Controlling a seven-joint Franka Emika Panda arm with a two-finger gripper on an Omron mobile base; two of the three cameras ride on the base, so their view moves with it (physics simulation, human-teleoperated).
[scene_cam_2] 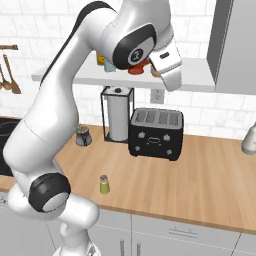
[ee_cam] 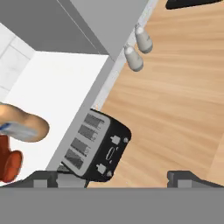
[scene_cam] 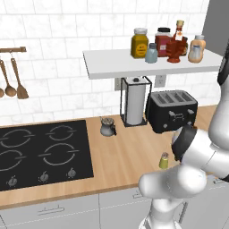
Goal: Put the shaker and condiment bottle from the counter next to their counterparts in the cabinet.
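Hovering in front of the white cabinet (scene_cam: 112,62) shelf, my gripper (ee_cam: 113,177) has its two fingertips spread wide apart with nothing between them. In the hand view they frame the black toaster (ee_cam: 98,151) far below and the wooden counter (ee_cam: 175,100) beyond it.

The condiment bottle (scene_cam: 197,49) already stands on the shelf at its right end, just beside the red bottle (scene_cam: 177,42). Next to that are the red jar (scene_cam: 163,41), the pale blue-grey shaker (scene_cam: 151,53) and the yellow jar (scene_cam: 139,43). So I judge the bottle half of the job done.

The small olive-yellow shaker (scene_cam_2: 104,184) is on the counter near the front edge, well apart from the toaster and the paper towel holder (scene_cam: 135,101). The next move, as I judge it, calls for swinging the arm down and back to that shaker, closing on its narrow body, then lifting it to the blue-grey shaker on the shelf.

In the right base view my own arm covers most of the shelf items. In the hand view the bottle (ee_cam: 24,124) is cut off at the left edge. Two pale bottles (ee_cam: 138,48) farther along the counter are too small to identify.
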